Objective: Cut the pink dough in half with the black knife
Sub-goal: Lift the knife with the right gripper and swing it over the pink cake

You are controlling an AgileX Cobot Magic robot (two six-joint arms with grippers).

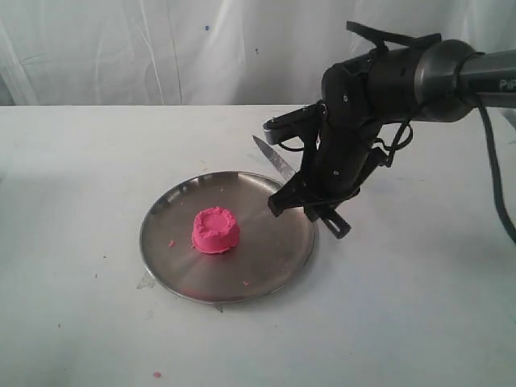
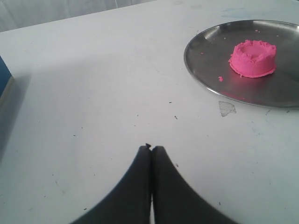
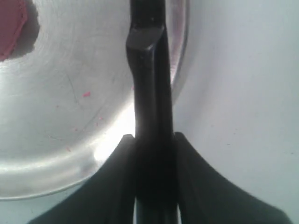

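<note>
The pink dough (image 1: 215, 230) is one round lump with a dimpled top, sitting near the middle of the steel plate (image 1: 274, 258). My right gripper (image 1: 297, 184) hangs over the plate's far right rim, shut on the black knife (image 1: 274, 159). The blade points up and left, away from the dough and not touching it. In the right wrist view the black knife (image 3: 148, 70) runs out from between the right gripper (image 3: 154, 137) fingers over the steel plate (image 3: 70, 116), with the pink dough (image 3: 11, 28) at the corner. In the left wrist view my left gripper (image 2: 152, 148) is shut and empty, well short of the pink dough (image 2: 252, 58).
Pink crumbs lie on the plate and one on the table (image 1: 156, 374). A bit of clear tape (image 2: 226, 108) sticks out at the plate's edge. A blue object (image 2: 3, 77) sits at the table's side. A white curtain backs the table.
</note>
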